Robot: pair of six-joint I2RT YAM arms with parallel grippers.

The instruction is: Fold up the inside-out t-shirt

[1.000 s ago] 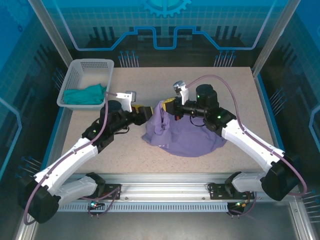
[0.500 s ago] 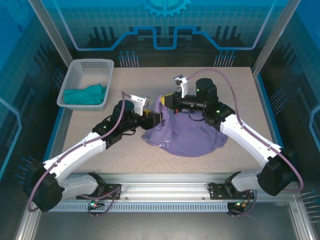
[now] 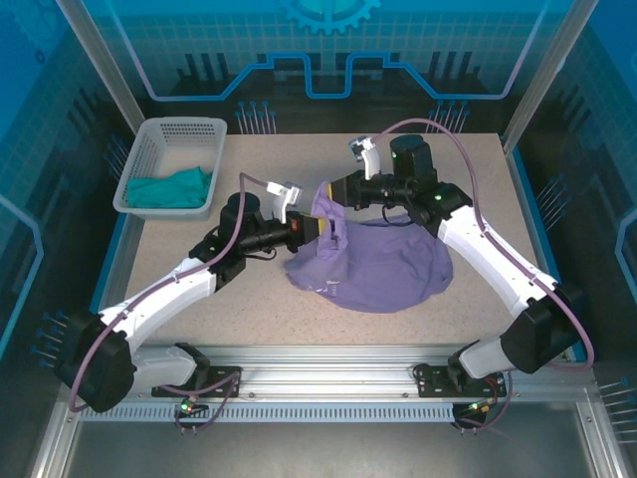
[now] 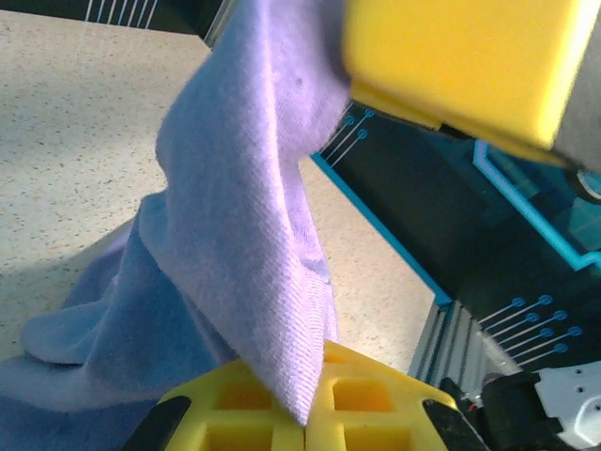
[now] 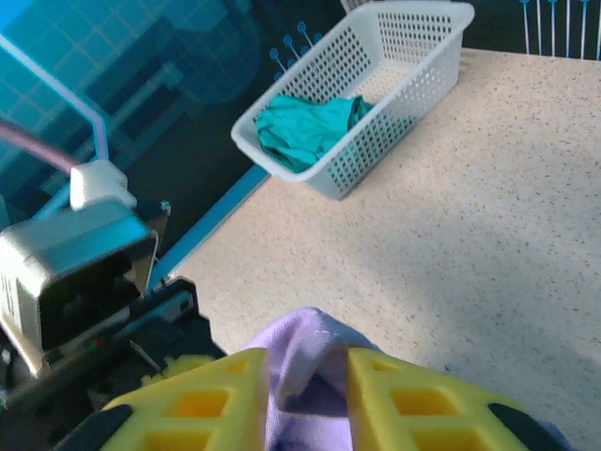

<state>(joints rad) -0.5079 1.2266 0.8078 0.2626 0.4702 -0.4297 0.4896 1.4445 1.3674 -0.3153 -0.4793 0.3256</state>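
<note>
— What does the overhead view add to the wrist cameras?

— The whole table [image 3: 478, 179], a speckled beige slab. The lavender t-shirt [image 3: 383, 269] lies on it as a rumpled mound right of centre. Its near part rests flat on the surface, and its far-left corner is drawn up into a peak between the two arms. At the table's far-left corner stands the basket [image 3: 149, 149], rectangular and made of white perforated plastic, with a teal garment [image 3: 169, 187] crumpled inside.

— And the grippers?

— From above, the left gripper [image 3: 317, 230] and the right gripper [image 3: 333, 191] meet at that raised peak, close together, but their jaws are too small to read there. The left wrist view settles one of them. Its yellow, waffle-moulded fingers [image 4: 376, 413] are pressed together on a hanging edge of the t-shirt, and the fine ribbed knit shows clearly up close. The cloth climbs from there to a smooth yellow block of the right gripper at the top of the picture.

— The right one?

— Its own camera shows its yellow fingers [image 5: 404, 399] standing apart, with a soft fold of the lavender cloth sitting in the gap. Beyond them that view takes in the basket's latticed wall and the teal garment, seen from above and across the table.
</note>
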